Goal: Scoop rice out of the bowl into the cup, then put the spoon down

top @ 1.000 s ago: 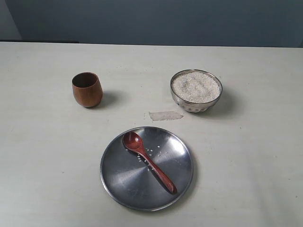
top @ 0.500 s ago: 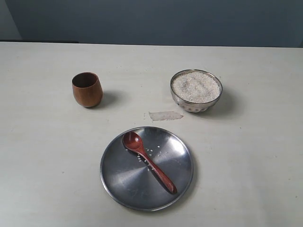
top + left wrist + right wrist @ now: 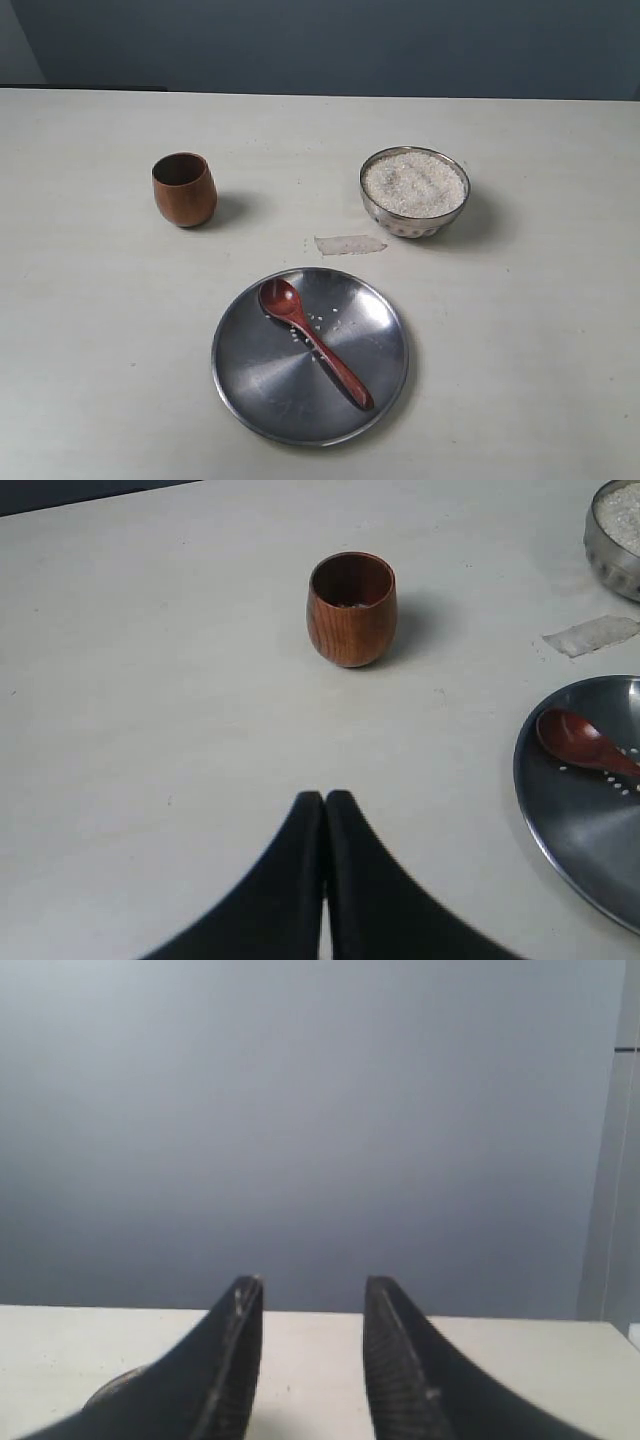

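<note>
- The left gripper has its two dark fingers pressed together with nothing between them. It hangs above bare table on the near side of the cup, well apart from it.
- The right gripper stands with its fingers apart in a moderate gap and holds nothing. It faces a grey wall over the far table edge. A dim curved shape by one finger may be a rim, but that view is too dark to tell.
- Neither gripper appears in the exterior view.
- Taking the steel plate as the landmark: the spoon lies on it, with a few loose grains beside its neck.
- The cup stands upright beyond the plate and to its left. The bowl stands beyond the plate and to its right, heaped with rice.
- A small scrap of clear tape lies on the table between the plate and the bowl.
- Nothing has changed over the last second: every object sits exactly where it was. The scene appears settled, either before any scooping begins or after the spoon is put down.
- The spoon's long axis runs diagonally across the plate. Its oval head points toward the far left, in the cup's general direction, hollow side up. Its handle tapers toward the plate's near right rim.
</note>
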`<state>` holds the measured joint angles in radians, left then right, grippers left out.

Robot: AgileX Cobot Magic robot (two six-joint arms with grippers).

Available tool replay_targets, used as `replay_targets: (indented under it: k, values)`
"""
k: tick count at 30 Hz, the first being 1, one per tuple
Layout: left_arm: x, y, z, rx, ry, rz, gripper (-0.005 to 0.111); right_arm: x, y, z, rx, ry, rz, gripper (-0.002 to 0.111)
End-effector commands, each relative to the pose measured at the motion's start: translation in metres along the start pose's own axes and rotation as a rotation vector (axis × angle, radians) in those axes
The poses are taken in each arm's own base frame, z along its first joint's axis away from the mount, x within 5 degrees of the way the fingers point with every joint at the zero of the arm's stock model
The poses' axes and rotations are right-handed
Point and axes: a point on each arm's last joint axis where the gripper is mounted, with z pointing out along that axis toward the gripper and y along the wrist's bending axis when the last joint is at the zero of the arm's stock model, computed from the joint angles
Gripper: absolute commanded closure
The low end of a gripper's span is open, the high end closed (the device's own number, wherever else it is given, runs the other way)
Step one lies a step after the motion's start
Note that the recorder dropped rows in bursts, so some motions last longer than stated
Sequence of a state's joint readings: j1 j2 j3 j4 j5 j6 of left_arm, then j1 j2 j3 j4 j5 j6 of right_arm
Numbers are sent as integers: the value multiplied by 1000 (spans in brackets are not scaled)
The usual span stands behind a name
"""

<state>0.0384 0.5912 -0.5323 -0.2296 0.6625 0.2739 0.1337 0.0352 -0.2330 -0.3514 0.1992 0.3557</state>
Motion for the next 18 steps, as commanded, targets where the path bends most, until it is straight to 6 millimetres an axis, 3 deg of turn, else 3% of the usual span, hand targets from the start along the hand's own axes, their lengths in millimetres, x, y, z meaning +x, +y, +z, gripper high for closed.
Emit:
replay_targets:
  k: [1, 7, 18]
  values:
    - [-2, -1, -1, 4, -9, 3, 106, 3, -1, -2, 19, 54, 30, 74]
    - [-2, -1, -1, 4, -9, 3, 106, 14, 1, -1, -9, 117, -1, 74]
    - [-2, -1, -1, 4, -9, 3, 106, 56, -1, 4, 2, 239, -76, 74]
